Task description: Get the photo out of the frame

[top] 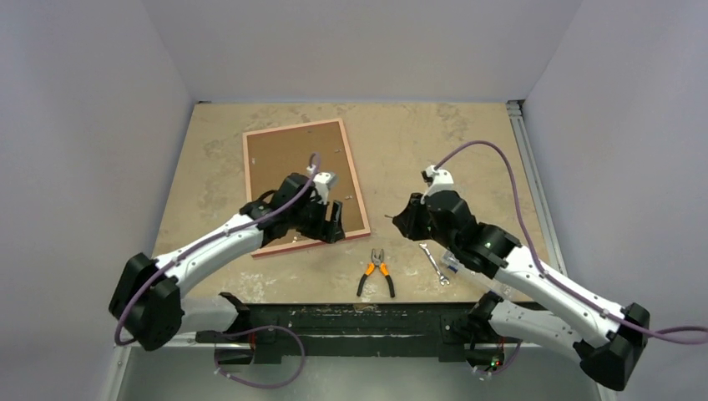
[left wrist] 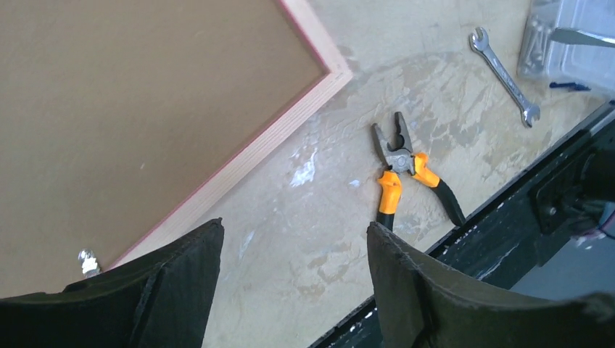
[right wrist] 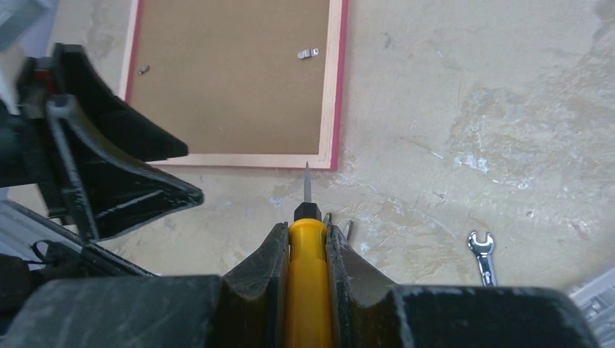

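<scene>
The frame [top: 284,159], a big thin rectangle with a pink-red edge, is lying face down on the pale, scuffed table [top: 434,142], so I am seeing only its brown board back. The left gripper [left wrist: 294,232] is hanging over the frame's near edge. Its black jaws are standing wide apart and gripping nothing. I think it is getting ready to hold the frame steady.

The right gripper [right wrist: 308,232] is squeezing tight on a yellow-handled screwdriver [right wrist: 308,254]. The thin metal tip is pointing at the frame's near edge, still high in the air and well clear of it. I guess it is aiming for the small silver clips [right wrist: 308,53] that are pinning the board down.

The photo is not showing; it is probably hiding under that board. Orange-handled pliers [top: 377,271] and a small silver wrench [top: 434,263] are lying apart near the front, maybe waiting in case they are needed.
</scene>
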### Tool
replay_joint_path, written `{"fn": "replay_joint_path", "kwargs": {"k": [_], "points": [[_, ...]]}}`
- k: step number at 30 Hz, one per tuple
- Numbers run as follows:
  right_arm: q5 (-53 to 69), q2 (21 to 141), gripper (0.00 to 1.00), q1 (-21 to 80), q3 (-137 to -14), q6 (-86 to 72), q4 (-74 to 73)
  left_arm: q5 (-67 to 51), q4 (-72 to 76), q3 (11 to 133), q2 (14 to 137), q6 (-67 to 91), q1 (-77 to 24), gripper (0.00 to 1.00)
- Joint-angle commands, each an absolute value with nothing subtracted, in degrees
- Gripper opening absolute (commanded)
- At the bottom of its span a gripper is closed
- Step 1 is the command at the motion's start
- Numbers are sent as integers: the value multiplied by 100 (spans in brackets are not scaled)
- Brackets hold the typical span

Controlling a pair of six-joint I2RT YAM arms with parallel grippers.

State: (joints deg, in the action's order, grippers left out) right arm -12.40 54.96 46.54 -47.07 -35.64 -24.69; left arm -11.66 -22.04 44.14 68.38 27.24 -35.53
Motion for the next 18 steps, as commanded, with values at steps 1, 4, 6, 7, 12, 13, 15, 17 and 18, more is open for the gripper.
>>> {"fn": "replay_joint_path", "kwargs": {"k": [1,4,6,7,12,13,15,17,18], "points": [[-1662,4732,0,4624,-4505,-3721,-2364,-1072,-2519,5284,7679,1404,-4053,69],[-1735,4294,0,4624,-4483,-3709,-2678,-800,-2489,5511,8151,943,-4426,65],[-1780,3981,0,4623,-4459,-3717,-2829,-411,-2634,5767,8495,684,-4713,65],[-1811,3835,0,4616,-4430,-3722,-2886,-243,-2729,5920,8677,540,-4844,64],[-2031,3223,0,4625,-4320,-3718,-3160,722,-3221,6658,9610,97,-5326,60],[-2055,3154,0,4623,-4322,-3712,-3228,867,-3219,6699,9705,90,-5385,59],[-2092,3041,0,4627,-4345,-3709,-3342,1161,-3163,6739,9861,30,-5495,58],[-2120,2954,0,4623,-4343,-3717,-3427,1318,-3126,6792,9959,26,-5519,58],[-2135,2921,0,4627,-4342,-3713,-3454,1378,-3110,6816,10004,26,-5519,58]]}}
